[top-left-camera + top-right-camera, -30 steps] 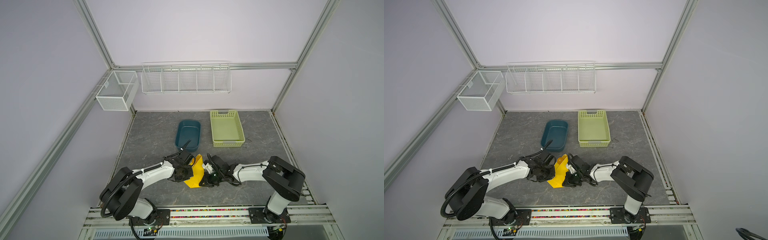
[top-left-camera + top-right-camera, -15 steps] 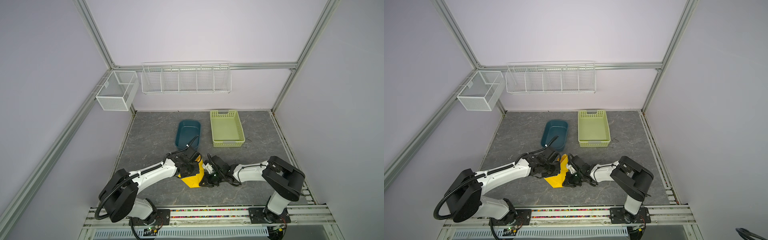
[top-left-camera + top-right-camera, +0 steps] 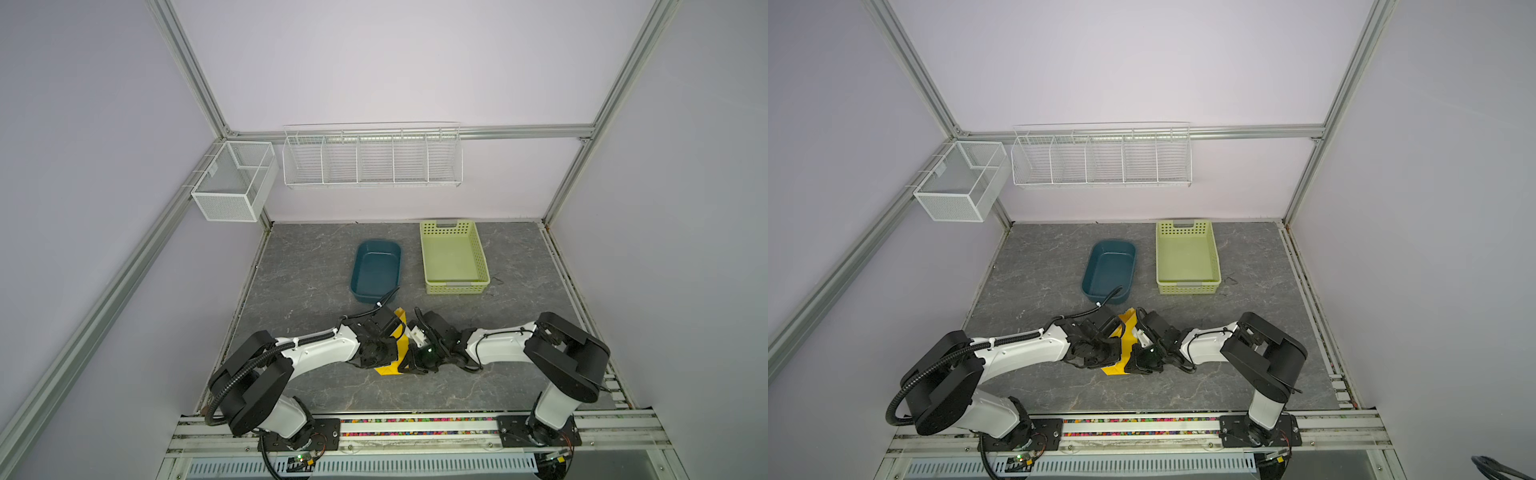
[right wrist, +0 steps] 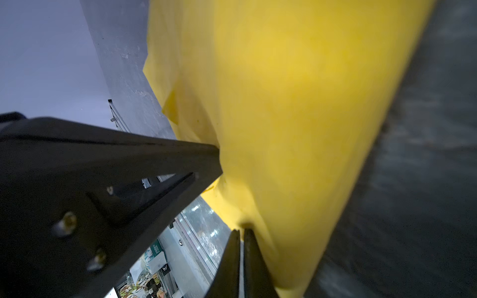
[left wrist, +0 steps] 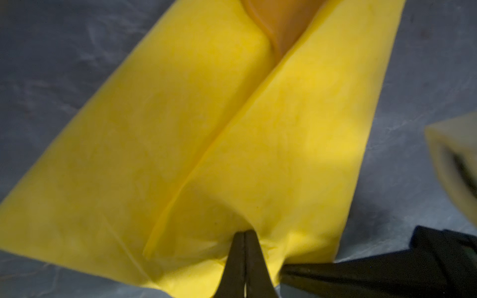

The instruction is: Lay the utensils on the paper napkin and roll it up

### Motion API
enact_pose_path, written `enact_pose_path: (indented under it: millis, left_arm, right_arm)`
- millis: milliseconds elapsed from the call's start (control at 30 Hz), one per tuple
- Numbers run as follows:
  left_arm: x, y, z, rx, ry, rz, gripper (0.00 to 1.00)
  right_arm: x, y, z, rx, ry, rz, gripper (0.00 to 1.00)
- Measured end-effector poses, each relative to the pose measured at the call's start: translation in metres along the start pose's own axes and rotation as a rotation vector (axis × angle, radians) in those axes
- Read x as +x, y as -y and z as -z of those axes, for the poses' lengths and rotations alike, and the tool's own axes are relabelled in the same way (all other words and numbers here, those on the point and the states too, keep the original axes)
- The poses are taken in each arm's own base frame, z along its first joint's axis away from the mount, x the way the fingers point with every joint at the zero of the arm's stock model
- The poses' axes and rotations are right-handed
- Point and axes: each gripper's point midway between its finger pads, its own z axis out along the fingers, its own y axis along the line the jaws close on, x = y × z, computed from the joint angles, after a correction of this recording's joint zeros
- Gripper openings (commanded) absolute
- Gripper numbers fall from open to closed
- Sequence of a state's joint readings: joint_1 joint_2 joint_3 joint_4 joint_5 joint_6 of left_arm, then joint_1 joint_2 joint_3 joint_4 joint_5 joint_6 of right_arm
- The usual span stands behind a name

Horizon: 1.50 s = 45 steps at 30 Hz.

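In both top views the folded paper napkin (image 3: 402,352) lies at the table's (image 3: 299,274) front middle between both arms, near the blue tub (image 3: 374,296); bare tabletop lies either side. Left wrist: the left gripper (image 5: 244,234) pinches one edge, an orange utensil (image 5: 280,23) showing inside the fold. Right wrist: the right gripper (image 4: 240,231) nips another edge.

The napkin (image 5: 232,129), plain bright yellow, lies on the table (image 3: 316,282) near its front middle. It is folded lengthwise into a long narrow wrap, with two flaps meeting along a slanting seam and one end puckered. Of the utensils (image 5: 284,23), only a curved orange bit peeks from the open far end (which piece, I cannot tell).
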State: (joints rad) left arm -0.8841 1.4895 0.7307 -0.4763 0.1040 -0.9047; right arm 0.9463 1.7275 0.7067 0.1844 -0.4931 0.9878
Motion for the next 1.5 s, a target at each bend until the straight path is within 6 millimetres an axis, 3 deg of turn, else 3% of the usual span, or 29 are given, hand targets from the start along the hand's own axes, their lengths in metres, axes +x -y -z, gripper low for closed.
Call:
enact_pose_path:
  millis: [367, 767, 1267, 1500]
  left_arm:
    - [-0.001, 0.001, -0.001, 0.003, 0.004, 0.000, 0.00]
    - [-0.001, 0.000, -0.001, 0.002, 0.004, -0.001, 0.00]
    - [-0.001, 0.001, -0.001, 0.002, 0.004, -0.001, 0.00]
    - [-0.001, 0.001, -0.001, 0.000, 0.003, -0.002, 0.00]
  right_arm:
    - [-0.003, -0.016, 0.020, -0.016, 0.043, 0.033, 0.11]
    - [0.003, 0.014, 0.016, 0.074, 0.021, 0.001, 0.10]
    - [0.003, 0.011, 0.025, 0.102, 0.024, 0.040, 0.10]
    - [0.002, 0.020, 0.025, 0.139, 0.023, 0.038, 0.10]
